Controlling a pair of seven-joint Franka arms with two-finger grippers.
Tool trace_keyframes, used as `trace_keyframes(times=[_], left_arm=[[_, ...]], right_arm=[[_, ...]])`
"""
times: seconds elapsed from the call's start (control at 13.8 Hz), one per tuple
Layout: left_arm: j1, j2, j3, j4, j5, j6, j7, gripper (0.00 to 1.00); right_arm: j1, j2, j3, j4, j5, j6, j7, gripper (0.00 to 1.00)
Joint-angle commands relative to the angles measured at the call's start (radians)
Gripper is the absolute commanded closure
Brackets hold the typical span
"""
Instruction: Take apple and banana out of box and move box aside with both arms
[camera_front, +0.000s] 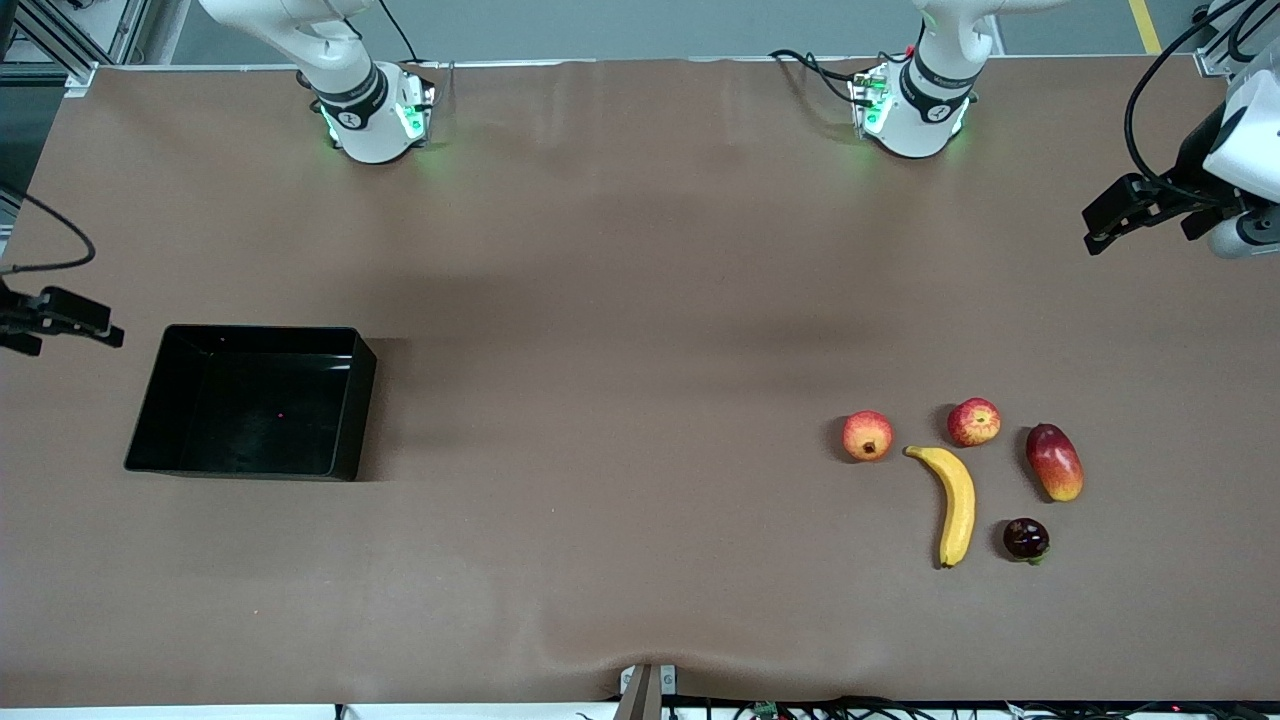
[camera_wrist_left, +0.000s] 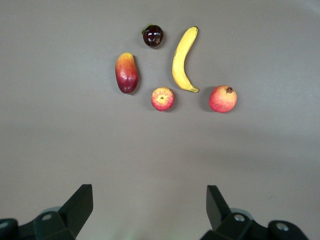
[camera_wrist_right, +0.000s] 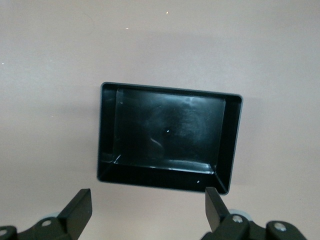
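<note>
The yellow banana and the small red apple lie side by side on the table toward the left arm's end. Both also show in the left wrist view, banana and apple. The glossy black box stands empty toward the right arm's end and shows in the right wrist view. My left gripper is open and empty over bare table at its end; its own view shows it apart from the fruits. My right gripper is open and empty over the table beside the box, as its own view also shows.
A round orange-red fruit with a dark crown, a red-yellow mango and a small dark purple fruit lie around the banana and apple. The brown table spreads wide between the box and the fruits.
</note>
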Motion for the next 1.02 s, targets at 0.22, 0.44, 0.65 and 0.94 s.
trace_keyframes(times=[0.22, 0.44, 0.65, 0.94], left_arm=[[0.008, -0.029, 0.009, -0.021, -0.024, 0.001, 0.096, 0.0], [0.012, -0.028, 0.009, -0.024, -0.058, 0.0, 0.097, 0.0], [0.014, -0.021, 0.009, -0.021, -0.058, 0.0, 0.097, 0.0], [0.026, -0.011, 0.009, -0.017, -0.056, 0.0, 0.099, 0.0]], right_arm=[[-0.144, -0.119, 0.258, -0.072, -0.084, -0.043, 0.185, 0.0], [-0.139, -0.145, 0.259, -0.071, -0.096, -0.072, 0.193, 0.0], [-0.136, -0.154, 0.266, -0.068, -0.096, -0.078, 0.187, 0.0], [-0.126, -0.161, 0.265, -0.061, -0.095, -0.078, 0.185, 0.0]])
